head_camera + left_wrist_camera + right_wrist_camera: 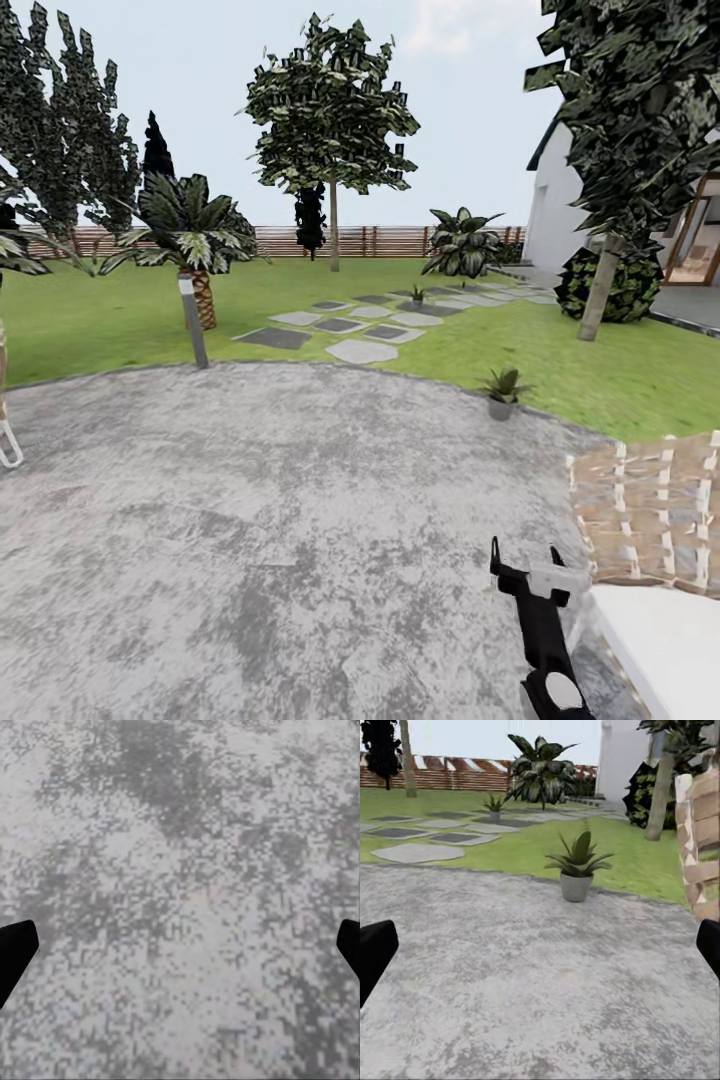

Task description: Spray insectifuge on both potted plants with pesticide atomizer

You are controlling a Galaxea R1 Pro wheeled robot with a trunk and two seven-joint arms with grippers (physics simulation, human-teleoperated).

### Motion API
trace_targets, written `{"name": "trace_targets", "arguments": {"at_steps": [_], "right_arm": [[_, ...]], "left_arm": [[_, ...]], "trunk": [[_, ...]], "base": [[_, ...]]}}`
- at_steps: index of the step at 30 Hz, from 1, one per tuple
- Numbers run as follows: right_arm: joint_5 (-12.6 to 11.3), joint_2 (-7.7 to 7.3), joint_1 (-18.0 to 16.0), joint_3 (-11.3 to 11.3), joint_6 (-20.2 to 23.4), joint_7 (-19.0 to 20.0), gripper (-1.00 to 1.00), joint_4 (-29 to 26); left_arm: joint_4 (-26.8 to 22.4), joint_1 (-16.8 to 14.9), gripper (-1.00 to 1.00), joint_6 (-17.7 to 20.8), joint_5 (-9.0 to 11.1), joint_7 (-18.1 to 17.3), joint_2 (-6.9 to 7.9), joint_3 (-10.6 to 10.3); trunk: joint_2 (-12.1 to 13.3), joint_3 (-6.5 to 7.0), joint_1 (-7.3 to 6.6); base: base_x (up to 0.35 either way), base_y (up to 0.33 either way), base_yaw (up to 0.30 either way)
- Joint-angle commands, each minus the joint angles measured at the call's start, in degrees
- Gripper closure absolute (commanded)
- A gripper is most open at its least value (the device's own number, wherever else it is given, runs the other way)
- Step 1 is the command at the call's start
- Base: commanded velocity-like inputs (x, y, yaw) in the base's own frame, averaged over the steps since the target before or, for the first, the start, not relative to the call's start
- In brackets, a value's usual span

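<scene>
Search phase: robot standing on patio, atomizer not yet in hand

Patio (260, 520) of mottled grey paving is taking up the foreground in the head view; lawn (120, 320), stepping stones (360, 350) and a brown slatted fence (370, 240) are lying beyond. Right gripper (527, 560) is reaching fwd low over the paving, fingers spread wide w/ nothing between them; in the right wrist view the two dark fingertips (376, 952) are sitting at opposite edges of the frame, bare ground in the gap. Left gripper (180, 945) is pointing straight down at paving, likewise wide open and empty.

Task items: nearer potted plant (503, 392) is standing at the patio rim where paving meets grass, ahead and slightly right of the right gripper, well apart from it; right wrist cam is looking straight at it (577, 870). 2nd potted plant (416, 296) is standing farther off among the stepping stones, in front of a big striped-leaf plant (462, 245). A grey bollard (192, 322) is standing at the patio's far left rim beside a palm (195, 240). A woven chair (655, 520) is sitting just right of the right arm.

Judged step: still locating the pesticide atomizer, which I can't pick out anywhere. Next move prob. calls for turning head/base to scan the ground, then approaching w/ a gripper open before any spraying.
</scene>
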Motion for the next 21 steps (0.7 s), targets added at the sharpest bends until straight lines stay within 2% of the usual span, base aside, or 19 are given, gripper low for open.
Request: {"name": "trace_targets", "arguments": {"at_steps": [1,8,21], "right_arm": [[0.47,0.02,-0.46,0.17,5.46,-0.31,-1.0,-1.48],[0.37,0.09,-0.5,0.2,7.06,-0.37,-1.0,8.57],[0.46,0.07,-0.5,0.18,7.14,-0.28,-1.0,13.57]], "left_arm": [[0.03,-0.03,-1.0,-0.19,-0.37,-0.01,0.02,-0.03],[0.03,-0.03,-1.0,-0.17,-0.13,-0.01,0.08,0.04],[0.02,-0.03,-1.0,-0.19,-0.05,-0.01,0.1,0.06]], "trunk": [[-0.02,-0.07,0.03],[-0.02,-0.07,0.03],[-0.02,-1.05,0.03]], "base": [[0.339,0.02,0.0],[0.339,0.004,0.0],[0.339,0.0,0.0]]}}
